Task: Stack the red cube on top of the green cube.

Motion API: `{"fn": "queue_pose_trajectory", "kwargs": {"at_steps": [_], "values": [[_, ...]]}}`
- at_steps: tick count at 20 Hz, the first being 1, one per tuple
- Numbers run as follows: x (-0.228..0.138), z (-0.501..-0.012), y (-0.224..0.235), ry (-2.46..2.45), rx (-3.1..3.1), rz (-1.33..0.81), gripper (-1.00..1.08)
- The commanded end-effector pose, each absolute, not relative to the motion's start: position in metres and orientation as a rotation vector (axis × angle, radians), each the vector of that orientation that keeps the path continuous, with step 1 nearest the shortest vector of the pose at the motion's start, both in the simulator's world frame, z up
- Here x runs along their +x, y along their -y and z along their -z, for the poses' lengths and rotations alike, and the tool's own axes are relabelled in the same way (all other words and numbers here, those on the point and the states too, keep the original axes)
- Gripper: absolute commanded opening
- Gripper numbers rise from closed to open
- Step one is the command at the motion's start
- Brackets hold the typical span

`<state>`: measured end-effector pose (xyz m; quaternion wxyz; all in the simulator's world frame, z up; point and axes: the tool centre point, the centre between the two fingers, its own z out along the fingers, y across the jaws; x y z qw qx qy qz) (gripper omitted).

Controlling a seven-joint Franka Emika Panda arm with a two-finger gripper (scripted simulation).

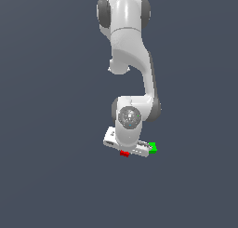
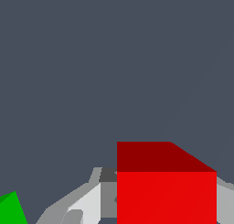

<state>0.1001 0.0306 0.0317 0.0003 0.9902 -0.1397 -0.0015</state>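
Observation:
In the wrist view the red cube (image 2: 167, 191) looms large between my gripper's (image 2: 167, 209) two grey fingers (image 2: 107, 198), which lie against its two sides with no gap showing. The green cube (image 2: 10, 209) shows only as a corner at the picture's edge, apart from the red one. In the exterior view the white hand covers my gripper (image 1: 126, 149). There the red cube (image 1: 124, 153) peeks out under the hand's near edge. The green cube (image 1: 152, 147) sits just past the hand's end towards the exterior view's right.
The white arm (image 1: 132, 59) reaches down from the top of the exterior view over a plain dark grey floor (image 1: 56, 176). No other objects show.

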Motion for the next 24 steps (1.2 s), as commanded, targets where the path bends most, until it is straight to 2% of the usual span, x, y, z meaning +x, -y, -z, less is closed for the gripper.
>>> {"fn": "queue_pose_trajectory", "kwargs": {"at_steps": [1, 12, 24], "values": [[0.101, -0.045, -0.031, 0.439, 3.111, 0.001, -1.00], [0.100, -0.113, -0.031, 0.439, 3.111, 0.000, -1.00], [0.099, -0.114, -0.043, 0.439, 3.111, -0.001, -1.00]]}}
